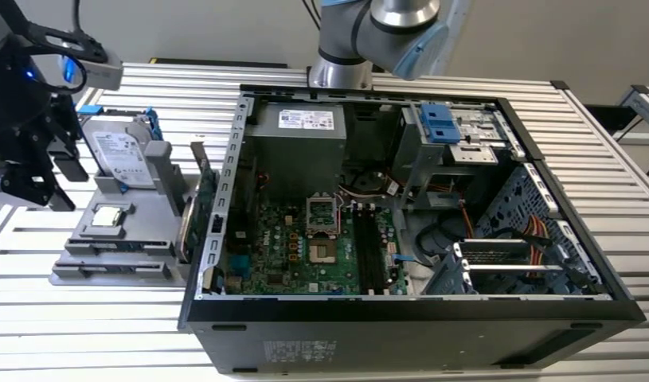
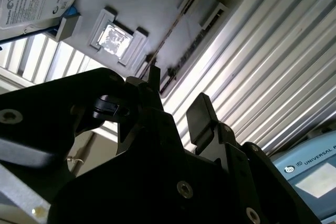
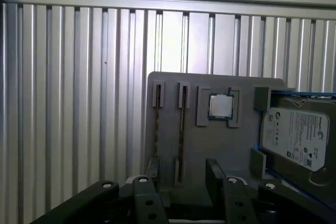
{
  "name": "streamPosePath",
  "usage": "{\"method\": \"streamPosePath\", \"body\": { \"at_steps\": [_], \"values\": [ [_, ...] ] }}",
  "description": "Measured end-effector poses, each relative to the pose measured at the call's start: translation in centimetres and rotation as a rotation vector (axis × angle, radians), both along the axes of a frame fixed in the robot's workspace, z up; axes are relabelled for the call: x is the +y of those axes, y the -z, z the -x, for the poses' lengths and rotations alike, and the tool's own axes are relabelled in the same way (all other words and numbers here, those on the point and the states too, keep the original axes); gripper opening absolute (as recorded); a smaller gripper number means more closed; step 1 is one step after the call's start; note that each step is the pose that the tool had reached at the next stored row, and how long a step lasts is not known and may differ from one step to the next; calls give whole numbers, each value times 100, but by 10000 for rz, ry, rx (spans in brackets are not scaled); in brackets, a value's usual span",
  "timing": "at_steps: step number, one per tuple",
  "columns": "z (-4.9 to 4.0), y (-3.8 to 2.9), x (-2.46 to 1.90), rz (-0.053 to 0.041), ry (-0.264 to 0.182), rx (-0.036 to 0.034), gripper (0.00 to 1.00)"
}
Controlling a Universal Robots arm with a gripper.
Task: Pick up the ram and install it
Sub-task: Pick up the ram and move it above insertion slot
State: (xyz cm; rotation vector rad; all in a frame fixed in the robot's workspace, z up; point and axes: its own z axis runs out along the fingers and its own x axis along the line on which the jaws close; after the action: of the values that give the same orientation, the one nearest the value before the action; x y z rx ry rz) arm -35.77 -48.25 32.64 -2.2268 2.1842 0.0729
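Two ram sticks stand on edge in slots of a grey holder (image 3: 210, 150). They show edge-on as the ram (image 3: 181, 129) and a second stick (image 3: 157, 124) in the first wrist view. In the exterior view the ram (image 1: 204, 191) stands at the holder's side nearest the camera. My gripper (image 3: 184, 174) is open and hovers above the holder with nothing between its fingers. In the second wrist view the gripper (image 2: 176, 98) frames the thin ram (image 2: 173, 27) farther off. In the exterior view the gripper (image 1: 48, 179) hangs at the far left, apart from the holder (image 1: 123, 255).
The holder also carries a silver hard drive (image 1: 123, 155) with a blue bracket and a square processor chip (image 1: 110, 215). The open computer case (image 1: 409, 306) lies to the exterior view's right, its motherboard (image 1: 302, 255) exposed. Everything rests on a ribbed metal table (image 1: 622, 199).
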Motion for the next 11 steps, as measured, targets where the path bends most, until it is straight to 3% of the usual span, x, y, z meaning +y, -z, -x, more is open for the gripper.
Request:
{"method": "streamPosePath", "body": {
  "at_steps": [11],
  "values": [
    [0,86,0,0,0,1,100]
  ]
}}
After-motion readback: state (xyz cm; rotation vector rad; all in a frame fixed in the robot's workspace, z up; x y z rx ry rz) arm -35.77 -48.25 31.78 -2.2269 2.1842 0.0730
